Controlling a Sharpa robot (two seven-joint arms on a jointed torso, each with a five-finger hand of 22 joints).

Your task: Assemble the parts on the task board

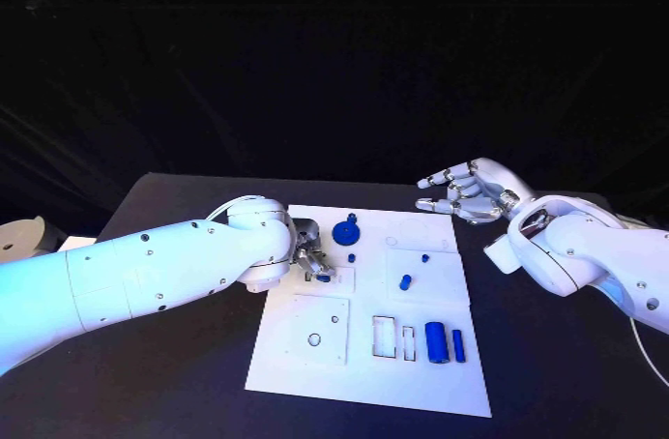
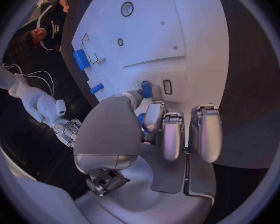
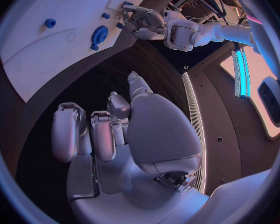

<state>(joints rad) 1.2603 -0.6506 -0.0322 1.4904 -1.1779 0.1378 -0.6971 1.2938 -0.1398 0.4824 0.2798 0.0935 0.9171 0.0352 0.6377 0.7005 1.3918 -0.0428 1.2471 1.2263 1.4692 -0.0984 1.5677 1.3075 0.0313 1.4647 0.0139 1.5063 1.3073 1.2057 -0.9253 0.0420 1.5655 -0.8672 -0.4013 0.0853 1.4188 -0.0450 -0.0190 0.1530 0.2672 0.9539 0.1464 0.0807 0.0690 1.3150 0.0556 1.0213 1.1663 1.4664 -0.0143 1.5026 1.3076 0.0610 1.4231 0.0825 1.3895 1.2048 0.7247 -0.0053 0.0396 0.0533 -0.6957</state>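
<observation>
The black counter [image 1: 167, 381] carries the white task board [image 1: 365, 371], which lies lengthwise away from the robot between its two arms. The left arm [image 1: 126, 275] reaches in over the board's left edge, and the left hand [image 1: 309, 255] sits low over the board's upper-left part. In the left wrist view its fingers [image 2: 171, 134] are curled down toward the board with a small blue part [image 2: 146, 89] at their tips; the part seems pinched there, though the contact itself is partly hidden, so the hold is a judgement. A small rectangular slot [image 2: 167, 87] lies just beside that part on the board, and this looks like the relation the coming move turns on: the part's long axis would have to line up with the slot before it is pressed in.

The right hand [image 1: 472, 192] hovers off the board's far right corner, fingers spread and holding nothing, well apart from every part. The left hand is clearly the nearer one to the work.

Elsewhere on the board, a blue round disc [image 1: 346, 232] lies near the far edge, a blue cylinder [image 1: 436, 342] and a slimmer blue peg [image 1: 459, 345] lie side by side near the right edge toward the robot, both pointing along the board's length, and a small blue peg [image 1: 406, 283] stands mid-board.
</observation>
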